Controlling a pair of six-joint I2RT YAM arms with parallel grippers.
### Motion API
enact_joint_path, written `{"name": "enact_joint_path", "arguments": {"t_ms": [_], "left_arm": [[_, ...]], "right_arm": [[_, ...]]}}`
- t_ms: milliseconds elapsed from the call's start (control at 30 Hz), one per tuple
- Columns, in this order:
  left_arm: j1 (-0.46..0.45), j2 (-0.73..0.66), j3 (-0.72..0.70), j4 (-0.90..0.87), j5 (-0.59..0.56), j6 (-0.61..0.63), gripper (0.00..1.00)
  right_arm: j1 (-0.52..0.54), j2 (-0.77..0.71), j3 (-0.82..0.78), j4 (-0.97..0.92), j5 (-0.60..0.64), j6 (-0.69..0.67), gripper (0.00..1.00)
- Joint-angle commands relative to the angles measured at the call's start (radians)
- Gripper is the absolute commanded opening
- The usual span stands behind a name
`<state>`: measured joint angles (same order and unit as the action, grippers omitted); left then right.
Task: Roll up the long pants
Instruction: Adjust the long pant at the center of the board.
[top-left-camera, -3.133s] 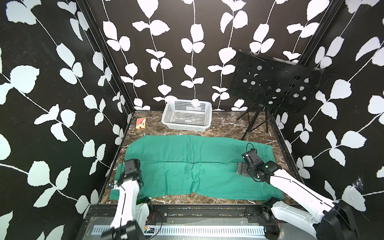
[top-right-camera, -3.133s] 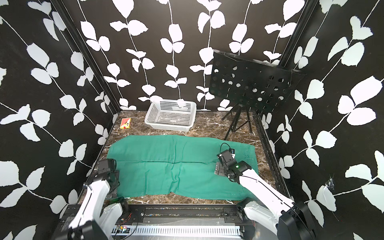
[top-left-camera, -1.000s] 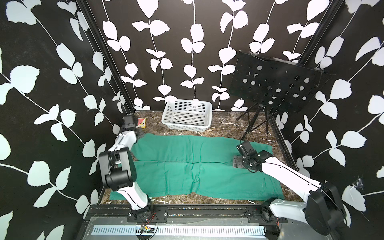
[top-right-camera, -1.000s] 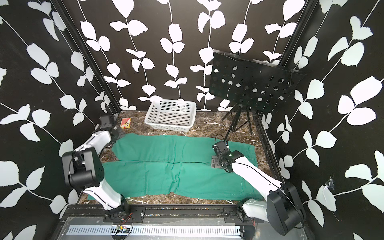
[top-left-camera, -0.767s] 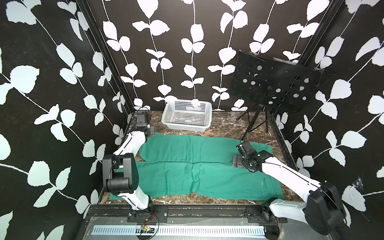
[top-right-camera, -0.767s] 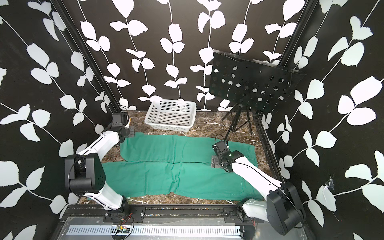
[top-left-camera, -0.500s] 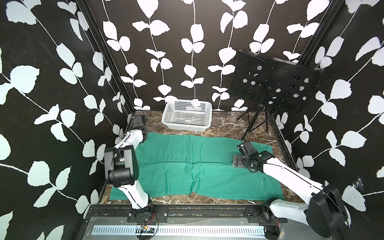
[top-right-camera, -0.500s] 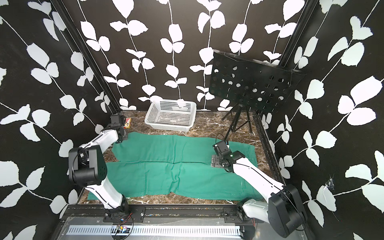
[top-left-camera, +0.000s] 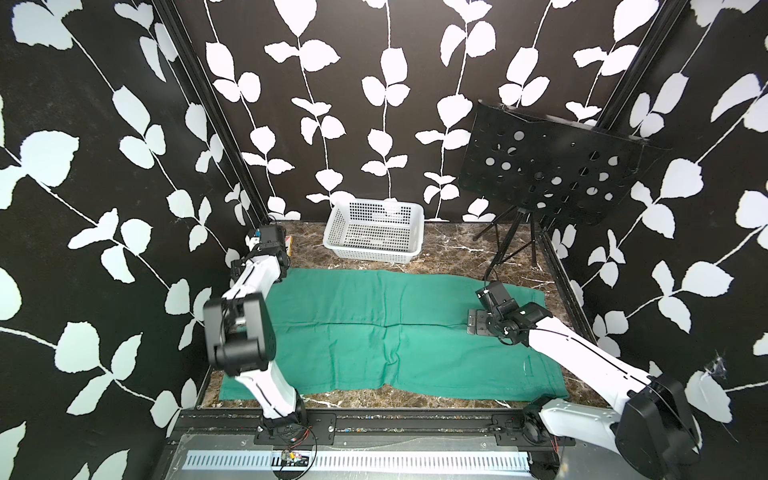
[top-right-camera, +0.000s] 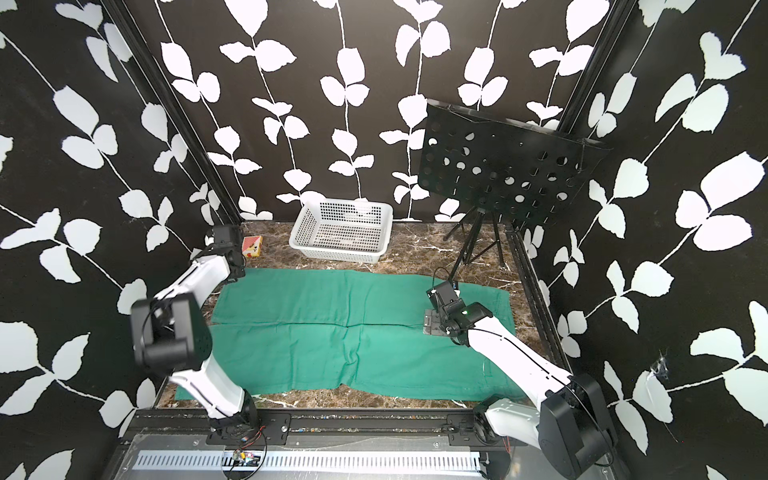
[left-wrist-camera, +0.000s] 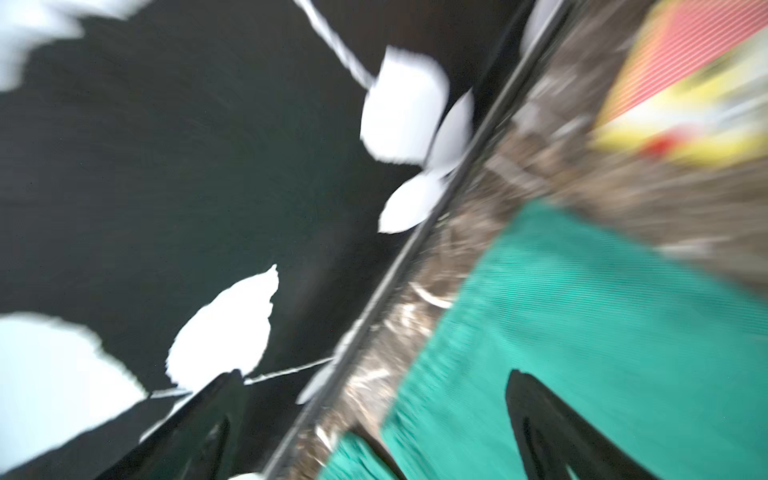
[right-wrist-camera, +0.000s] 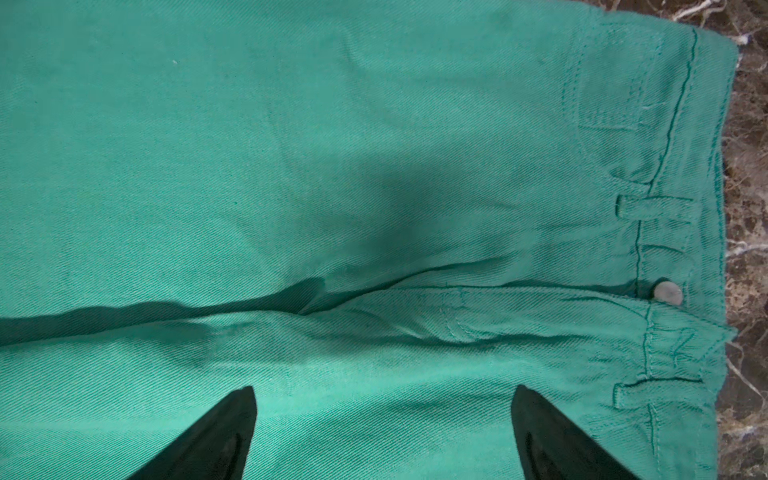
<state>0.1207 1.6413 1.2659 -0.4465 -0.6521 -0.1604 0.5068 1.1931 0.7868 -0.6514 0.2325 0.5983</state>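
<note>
The long pants (top-left-camera: 386, 328) (top-right-camera: 353, 328) lie spread flat on the marble table, teal-green, with the legs to the left and the waistband to the right. My left gripper (top-left-camera: 269, 243) (left-wrist-camera: 374, 374) is at the back left corner. It is open, and the far leg's hem (left-wrist-camera: 582, 332) and the table edge lie between its fingers. My right gripper (top-left-camera: 478, 324) (right-wrist-camera: 382, 390) hovers open over the pants' fly, close to the waistband button (right-wrist-camera: 668, 293). Nothing is held.
A white basket (top-left-camera: 370, 253) stands at the back centre. A small red and yellow box (top-right-camera: 252, 246) lies in the back left corner, next to the left gripper. A black perforated music stand (top-left-camera: 552, 170) on a tripod fills the back right. Patterned walls close in both sides.
The left arm swung from the front left corner to the back left one, and its jaws have opened over the far leg's hem. The right gripper has barely moved.
</note>
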Motion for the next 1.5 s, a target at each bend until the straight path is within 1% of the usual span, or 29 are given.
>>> {"name": "enact_joint_path", "arguments": {"t_ms": [0,33,100,167,267,333,367,433,500,600,667,733,833,900,1067,1300,1333,1400,1467], "left_arm": [[-0.010,-0.228,-0.124,-0.042,0.341,-0.254,0.94],[-0.015,-0.276,-0.193,0.013,0.416,-0.305,0.93],[-0.015,-0.332,-0.317,0.137,0.508,-0.376,0.91],[-0.011,-0.334,-0.383,0.203,0.547,-0.417,0.90],[-0.011,-0.241,-0.380,0.177,0.602,-0.465,0.90],[-0.005,-0.172,-0.374,0.191,0.622,-0.492,0.90],[0.002,-0.148,-0.380,0.210,0.631,-0.499,0.90],[0.024,-0.106,-0.395,0.267,0.638,-0.532,0.90],[0.043,-0.065,-0.401,0.292,0.637,-0.553,0.90],[0.067,0.001,-0.377,0.252,0.632,-0.564,0.90],[0.081,0.025,-0.372,0.225,0.572,-0.557,0.91],[0.098,0.047,-0.375,0.215,0.525,-0.558,0.91],[0.126,0.095,-0.369,0.196,0.525,-0.586,0.90],[0.145,0.123,-0.362,0.189,0.555,-0.615,0.90],[0.149,0.134,-0.346,0.164,0.523,-0.662,0.90],[0.150,0.157,-0.281,0.149,0.528,-0.633,0.92],[0.149,0.153,-0.271,0.146,0.527,-0.623,0.92],[0.150,0.131,-0.245,0.134,0.516,-0.585,0.94],[0.151,0.099,-0.211,0.104,0.485,-0.539,0.94]], "right_arm": [[0.007,0.000,0.016,-0.023,-0.020,0.021,0.97],[0.011,0.006,0.015,-0.026,-0.023,0.030,0.97],[0.016,0.020,0.015,-0.022,-0.037,0.045,0.97],[0.019,0.035,0.022,-0.001,-0.051,0.052,0.97],[0.010,0.066,0.066,-0.012,-0.013,0.069,0.98],[-0.012,0.085,0.092,-0.003,0.025,0.102,1.00],[-0.026,0.086,0.087,0.027,0.022,0.124,1.00],[-0.055,0.097,0.063,0.146,-0.022,0.171,0.99],[-0.080,0.134,0.079,0.189,-0.028,0.199,0.99],[-0.133,0.199,0.101,0.244,-0.041,0.217,0.99],[-0.177,0.227,0.082,0.325,-0.081,0.228,0.99],[-0.223,0.244,0.075,0.381,-0.095,0.230,0.99],[-0.281,0.264,0.073,0.407,-0.084,0.228,1.00],[-0.329,0.282,0.053,0.431,-0.108,0.243,0.99],[-0.445,0.328,-0.010,0.496,-0.179,0.288,0.99],[-0.576,0.399,-0.017,0.496,-0.218,0.290,0.97],[-0.593,0.430,-0.014,0.489,-0.227,0.292,0.97],[-0.633,0.458,-0.011,0.490,-0.257,0.296,0.96],[-0.664,0.474,-0.005,0.481,-0.258,0.290,0.96]]}}
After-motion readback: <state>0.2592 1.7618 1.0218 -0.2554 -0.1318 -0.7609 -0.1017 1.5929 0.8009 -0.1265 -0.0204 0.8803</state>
